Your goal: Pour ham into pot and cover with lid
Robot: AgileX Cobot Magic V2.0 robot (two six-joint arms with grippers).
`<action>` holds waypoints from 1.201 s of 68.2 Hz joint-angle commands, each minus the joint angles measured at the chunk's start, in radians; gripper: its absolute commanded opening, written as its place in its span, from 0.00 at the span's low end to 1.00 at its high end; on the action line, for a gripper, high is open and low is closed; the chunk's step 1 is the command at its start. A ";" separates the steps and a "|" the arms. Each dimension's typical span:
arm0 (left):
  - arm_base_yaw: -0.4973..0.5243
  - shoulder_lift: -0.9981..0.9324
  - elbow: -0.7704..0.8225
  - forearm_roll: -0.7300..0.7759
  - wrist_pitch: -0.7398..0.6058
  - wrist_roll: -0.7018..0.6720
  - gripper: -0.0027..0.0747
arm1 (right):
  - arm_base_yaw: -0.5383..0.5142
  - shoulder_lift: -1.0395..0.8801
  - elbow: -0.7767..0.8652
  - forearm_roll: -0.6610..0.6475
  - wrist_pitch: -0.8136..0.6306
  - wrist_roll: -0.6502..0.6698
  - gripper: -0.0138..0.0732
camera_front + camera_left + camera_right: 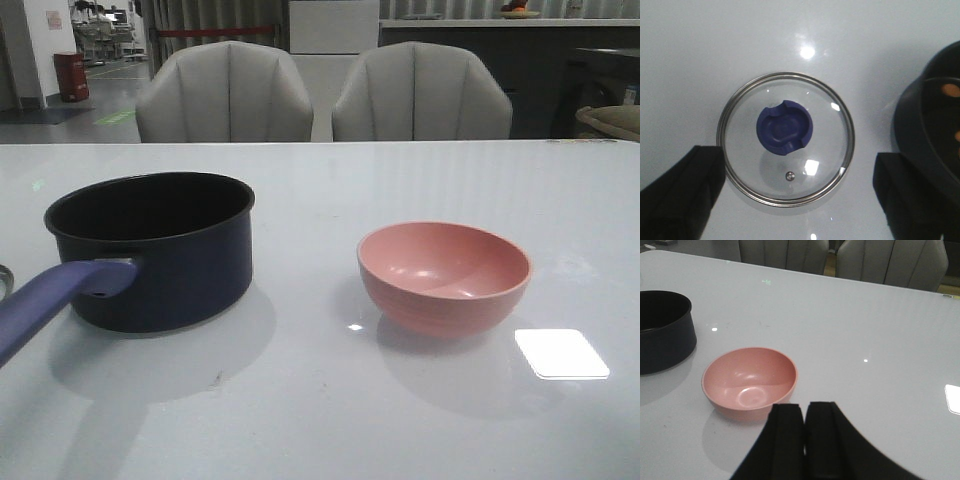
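The glass lid point(785, 137) with its dark blue knob point(785, 127) lies flat on the white table, beside the pot point(927, 140). My left gripper point(797, 156) hangs open above the lid, one finger on each side of its rim, touching nothing. Inside the pot's black interior lie orange ham chunks point(951, 90). In the front view the navy pot point(150, 250) stands at the left, its purple-blue handle point(55, 300) pointing toward the near left. My right gripper point(804, 412) is shut and empty, just short of the pink bowl point(750, 382). Neither gripper shows in the front view.
The pink bowl point(445, 275) stands empty at centre right of the table point(320, 400). Two grey chairs point(225, 92) stand behind the far edge. A bright window reflection point(561, 353) lies on the table right of the bowl.
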 commanded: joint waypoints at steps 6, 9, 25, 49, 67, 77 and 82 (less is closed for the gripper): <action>0.094 0.154 -0.130 -0.179 0.043 0.165 0.87 | 0.000 0.005 -0.030 0.006 -0.068 -0.001 0.33; 0.110 0.196 -0.152 -0.227 0.069 0.199 0.87 | 0.000 0.005 -0.030 0.006 -0.068 -0.001 0.33; 0.139 0.408 -0.301 -0.260 0.186 0.257 0.87 | 0.000 0.005 -0.030 0.006 -0.068 -0.001 0.33; 0.139 0.564 -0.416 -0.187 0.299 0.264 0.87 | 0.000 0.005 -0.030 0.006 -0.068 -0.001 0.33; 0.139 0.609 -0.416 -0.185 0.295 0.270 0.87 | 0.000 0.005 -0.030 0.006 -0.068 -0.001 0.33; 0.139 0.638 -0.416 -0.185 0.290 0.273 0.87 | 0.000 0.005 -0.030 0.006 -0.068 -0.001 0.33; 0.139 0.651 -0.416 -0.185 0.283 0.278 0.83 | 0.000 0.005 -0.030 0.006 -0.068 -0.001 0.33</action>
